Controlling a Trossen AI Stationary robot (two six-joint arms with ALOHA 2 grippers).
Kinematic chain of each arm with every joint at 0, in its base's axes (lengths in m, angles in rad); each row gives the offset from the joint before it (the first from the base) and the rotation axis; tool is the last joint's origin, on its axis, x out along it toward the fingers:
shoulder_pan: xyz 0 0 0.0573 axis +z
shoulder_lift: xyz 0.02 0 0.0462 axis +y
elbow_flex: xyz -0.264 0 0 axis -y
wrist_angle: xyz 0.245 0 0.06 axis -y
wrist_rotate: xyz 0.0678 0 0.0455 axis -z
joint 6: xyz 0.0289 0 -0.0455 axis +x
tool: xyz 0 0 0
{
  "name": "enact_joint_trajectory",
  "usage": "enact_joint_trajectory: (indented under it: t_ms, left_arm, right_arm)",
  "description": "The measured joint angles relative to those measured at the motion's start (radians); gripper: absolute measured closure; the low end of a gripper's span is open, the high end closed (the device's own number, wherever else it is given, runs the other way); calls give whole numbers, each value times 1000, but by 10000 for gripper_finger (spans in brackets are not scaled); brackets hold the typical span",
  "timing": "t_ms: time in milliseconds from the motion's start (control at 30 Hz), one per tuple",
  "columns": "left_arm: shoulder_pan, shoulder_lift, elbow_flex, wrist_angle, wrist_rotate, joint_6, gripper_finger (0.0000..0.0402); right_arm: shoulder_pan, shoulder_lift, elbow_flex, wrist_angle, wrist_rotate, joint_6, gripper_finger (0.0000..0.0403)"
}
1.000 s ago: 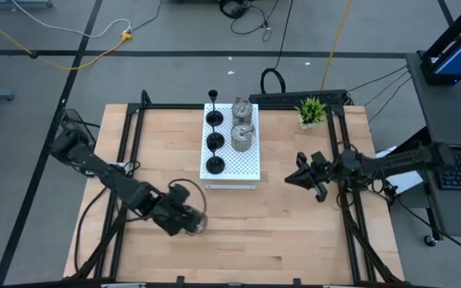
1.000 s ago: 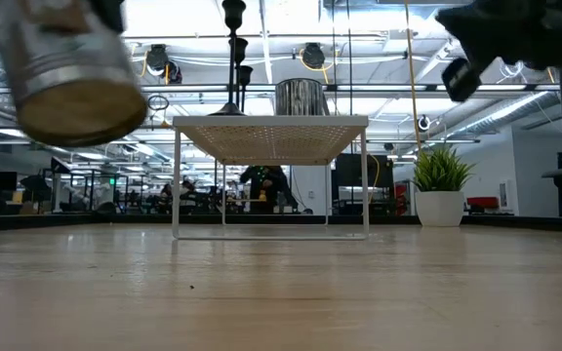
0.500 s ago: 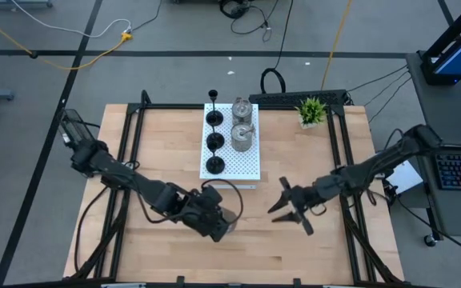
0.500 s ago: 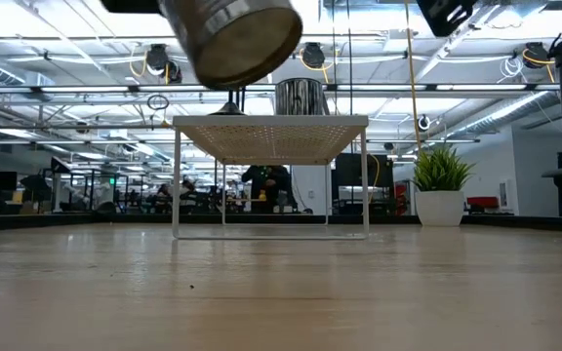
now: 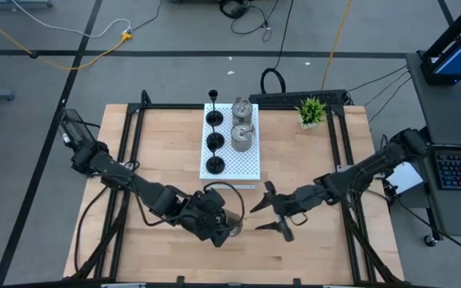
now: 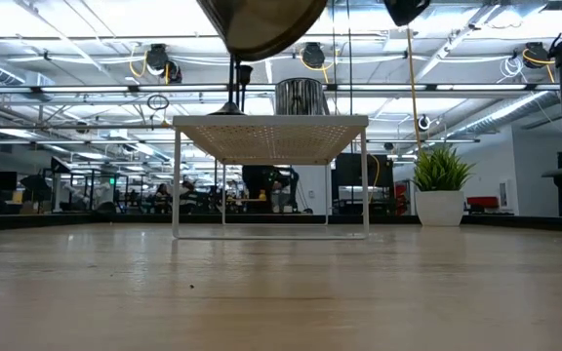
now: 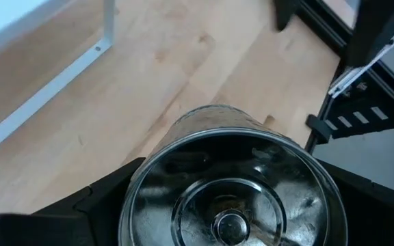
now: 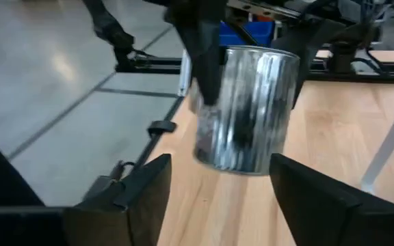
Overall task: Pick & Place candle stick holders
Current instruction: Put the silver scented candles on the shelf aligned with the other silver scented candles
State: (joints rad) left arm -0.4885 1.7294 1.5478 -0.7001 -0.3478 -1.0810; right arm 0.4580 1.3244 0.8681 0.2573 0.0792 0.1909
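Observation:
My left gripper [image 5: 224,221] is shut on a shiny silver candle stick holder [image 5: 232,218], lifted above the near middle of the table. The left wrist view looks into its open top [image 7: 231,184]. My right gripper [image 5: 256,218] stands open just to the holder's right, fingers pointing at it without touching. In the right wrist view the holder [image 8: 245,109] hangs ahead of those fingers. On the white perforated board [image 5: 245,164] stand three black holders [image 5: 214,142] and two silver ones [image 5: 242,136]. My left gripper pinches the holder's round wall between its two fingers [image 7: 108,198], one on each of two opposite sides [image 8: 207,89]. The fingers run along the wall from the open-top end, slanting down from the table's left. The holder is lifted clear and tilted, its base [image 6: 261,24] turned down and away from the arm.
The board [image 6: 269,127] stands on thin white legs at the table's far middle. A small green potted plant [image 5: 311,110] sits at the far right. Black frame rails run along the table's left and right sides. Bare wood lies near the front edge.
My left gripper has carried the silver holder from the near left toward the table's middle and upward. My right gripper has moved toward the left and the near edge, up to the holder, and has opened.

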Motion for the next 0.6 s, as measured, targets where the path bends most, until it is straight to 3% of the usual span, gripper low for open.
enact_joint_trajectory:
  t_ms: [300,600]
  left_arm:
    - [2,0,0,16,-13,34,51]
    - [2,-1,0,-22,-20,49,51]
  right_arm:
    - [-35,123,156,-176,-1,-21,128]
    - [-74,145,218,-248,25,-20,134]
